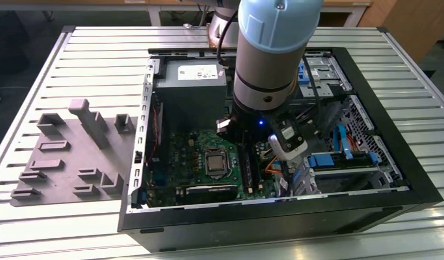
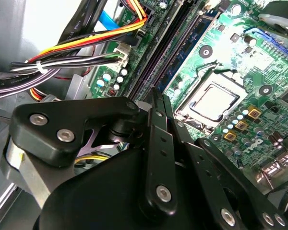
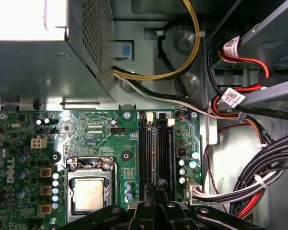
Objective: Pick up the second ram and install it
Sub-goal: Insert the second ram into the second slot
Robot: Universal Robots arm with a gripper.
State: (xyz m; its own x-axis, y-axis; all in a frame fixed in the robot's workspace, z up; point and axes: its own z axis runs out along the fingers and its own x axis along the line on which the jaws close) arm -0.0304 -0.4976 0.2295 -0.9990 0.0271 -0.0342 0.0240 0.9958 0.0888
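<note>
1. Slatted metal forms the table [image 1: 99,54] in the exterior view. It carries one open black computer case [image 1: 395,189] and, at the exterior view's left, one grey moulded tray [image 1: 70,157] with raised blocks. One pale blue and silver arm [image 1: 273,49] reaches down into the case, and the gripper [image 1: 240,132] sits low over the one green motherboard [image 1: 185,157], just beside the one processor socket [image 1: 216,162]. One grey power supply [image 1: 193,89] lies beyond the board.

2. In the second wrist view the black gripper [image 2: 157,96] has its two fingers [image 2: 153,124] drawn together into a narrow wedge, with nothing visible between them. The tips are poised over the long dark memory slots [image 2: 158,57] that run beside the processor socket [image 2: 213,100]. Three gold-coloured square parts [image 2: 240,125] sit near the socket. One bundle of black, white and grey wires [image 2: 81,48] runs to a white plug.

3. In the first wrist view the closed fingertips [image 3: 158,183] sit directly above the memory slots [image 3: 145,153], of which at least two can be counted. I cannot tell the second ram apart from these dark slots. The socket [image 3: 89,191] lies beside them, and two white tags [image 3: 233,98] hang on the red cables.
</note>
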